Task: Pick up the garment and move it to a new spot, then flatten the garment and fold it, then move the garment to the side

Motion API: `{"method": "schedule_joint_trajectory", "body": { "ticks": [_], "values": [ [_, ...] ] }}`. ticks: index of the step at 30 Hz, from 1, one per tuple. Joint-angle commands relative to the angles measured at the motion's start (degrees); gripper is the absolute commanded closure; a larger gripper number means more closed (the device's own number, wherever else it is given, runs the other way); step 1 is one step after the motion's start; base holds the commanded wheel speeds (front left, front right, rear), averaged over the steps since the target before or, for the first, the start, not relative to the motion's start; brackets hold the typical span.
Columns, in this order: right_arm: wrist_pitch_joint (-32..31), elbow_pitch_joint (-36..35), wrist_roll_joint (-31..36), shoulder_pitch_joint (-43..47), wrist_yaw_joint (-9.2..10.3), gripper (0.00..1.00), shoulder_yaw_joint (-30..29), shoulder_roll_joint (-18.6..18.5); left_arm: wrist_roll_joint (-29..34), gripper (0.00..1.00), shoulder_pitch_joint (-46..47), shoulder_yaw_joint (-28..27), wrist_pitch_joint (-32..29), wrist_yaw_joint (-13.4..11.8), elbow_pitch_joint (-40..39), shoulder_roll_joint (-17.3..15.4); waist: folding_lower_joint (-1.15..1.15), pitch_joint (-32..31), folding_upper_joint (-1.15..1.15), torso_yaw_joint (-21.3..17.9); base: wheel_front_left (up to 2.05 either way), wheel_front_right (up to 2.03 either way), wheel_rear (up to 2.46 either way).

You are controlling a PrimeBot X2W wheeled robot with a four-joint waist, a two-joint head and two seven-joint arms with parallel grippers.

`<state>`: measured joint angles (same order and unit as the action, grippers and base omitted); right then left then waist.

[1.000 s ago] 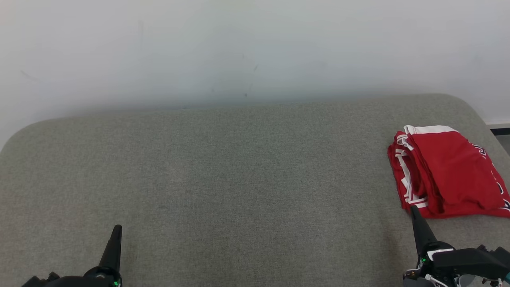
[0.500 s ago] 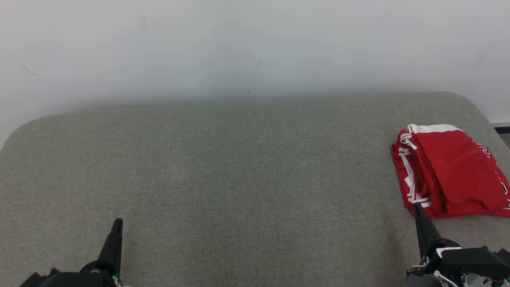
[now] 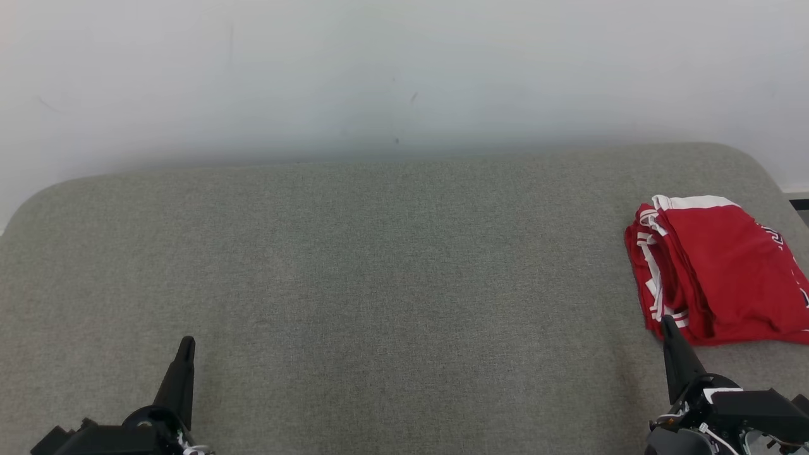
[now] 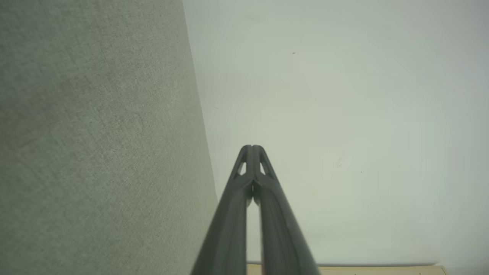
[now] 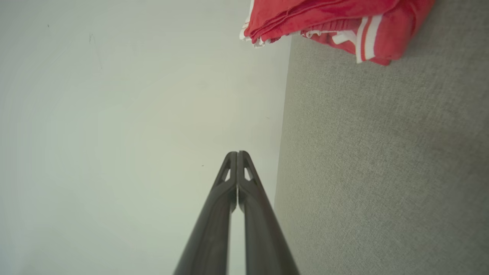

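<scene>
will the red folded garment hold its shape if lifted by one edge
Probably flops: the red garment is cloth in loose layers, so the folds would likely fall open. It looks thin, so probably light. On the coarse grey cushion a push might bunch it rather than slide it.

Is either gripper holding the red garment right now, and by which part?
Nothing is held. The left gripper and right gripper have jaws closed on nothing; the folded red garment lies free on the cushion.

Folded red garment (image 3: 727,272) far right on cushion (image 3: 379,265); right claw (image 3: 666,320) near.
</scene>
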<state>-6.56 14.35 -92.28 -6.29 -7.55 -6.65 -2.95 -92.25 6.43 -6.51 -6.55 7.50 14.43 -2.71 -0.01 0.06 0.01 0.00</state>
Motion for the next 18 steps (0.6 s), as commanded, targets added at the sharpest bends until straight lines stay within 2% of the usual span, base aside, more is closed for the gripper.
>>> {"method": "schedule_joint_trajectory", "body": {
  "ticks": [1,18],
  "values": [
    [-0.17,-0.19,-0.11,-0.39,0.12,1.0,-0.13,0.14,-0.21,1.0,0.33,-0.18,-0.26,0.04,-0.19,-0.32,0.01,0.0,-0.01,0.0,0.0,0.0,0.0],
    [-0.17,-0.17,-0.11,-0.34,0.12,1.0,-0.11,0.13,-0.21,1.0,0.32,-0.17,-0.26,0.04,-0.19,-0.32,0.01,0.0,-0.01,0.0,0.0,0.0,0.0]
  ]
}}
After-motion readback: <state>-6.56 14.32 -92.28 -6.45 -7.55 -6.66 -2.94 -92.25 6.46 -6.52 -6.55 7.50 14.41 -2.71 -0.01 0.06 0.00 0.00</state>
